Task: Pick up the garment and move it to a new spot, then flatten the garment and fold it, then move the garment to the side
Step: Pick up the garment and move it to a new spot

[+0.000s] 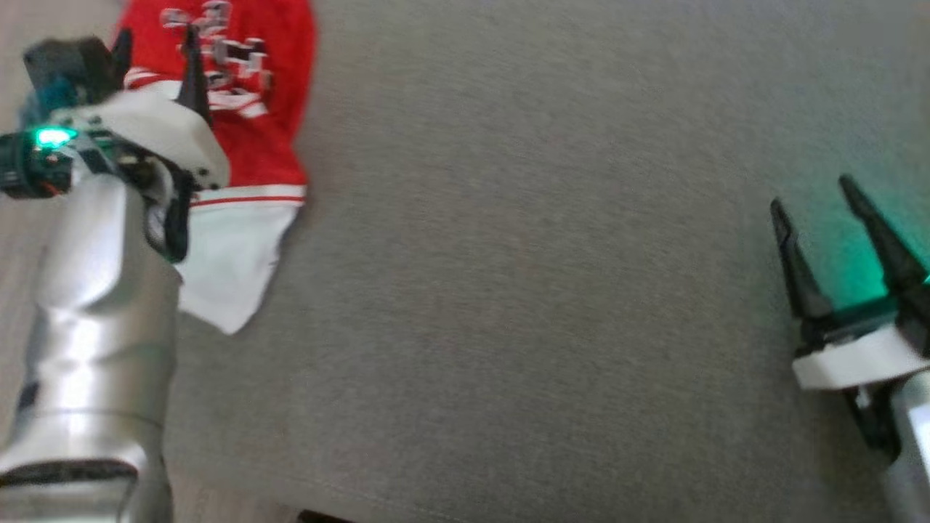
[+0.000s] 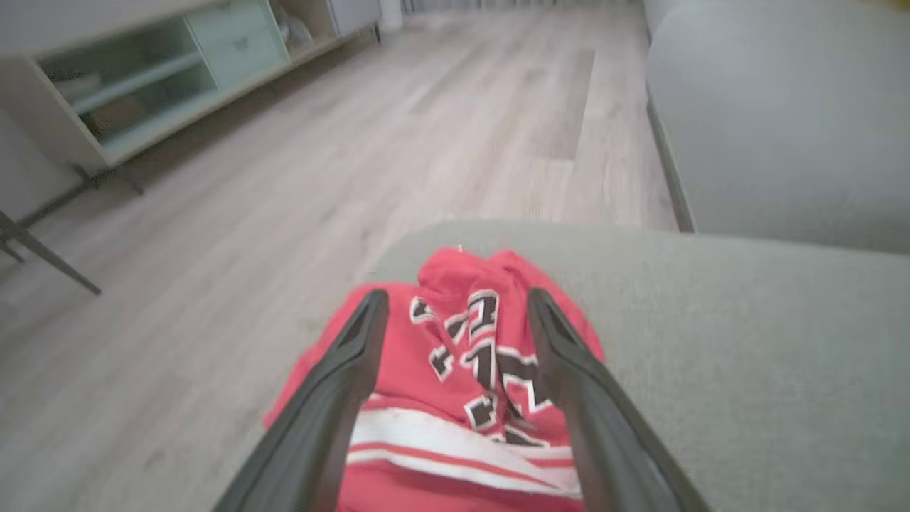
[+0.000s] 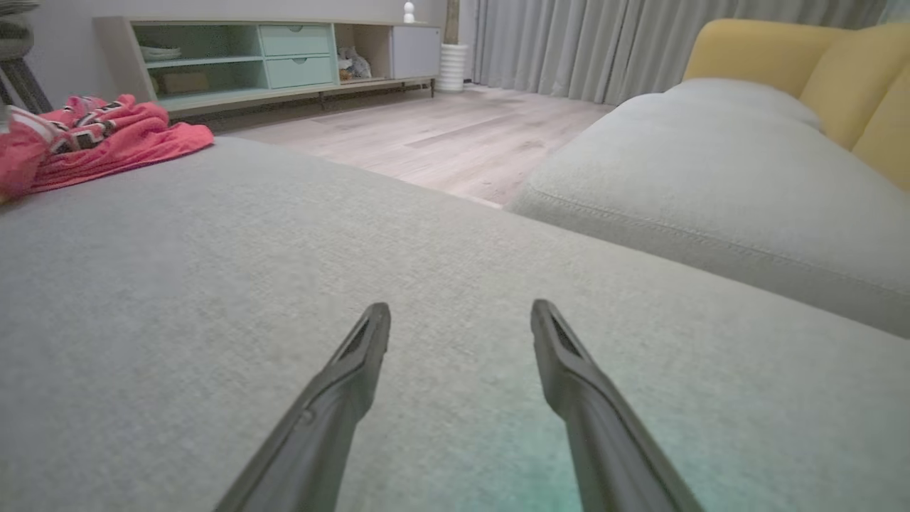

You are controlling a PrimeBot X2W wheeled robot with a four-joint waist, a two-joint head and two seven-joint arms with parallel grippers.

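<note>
A grey cushion (image 1: 508, 290) holds a crumpled red garment (image 1: 251, 123), white-trimmed with block lettering, near its left edge. The left gripper (image 1: 157, 40) hovers over it, fingers spread. The right gripper (image 1: 810, 192), also spread, is well apart.

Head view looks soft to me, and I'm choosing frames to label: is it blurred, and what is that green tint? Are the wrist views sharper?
Head view: smeared, the garment print ghosted; a green glow falls on the grey cushion by the right gripper. Left wrist view: soft, floor and cabinet streaked. Right wrist view: sharpest, with a faint green tint near its fingers.
</note>
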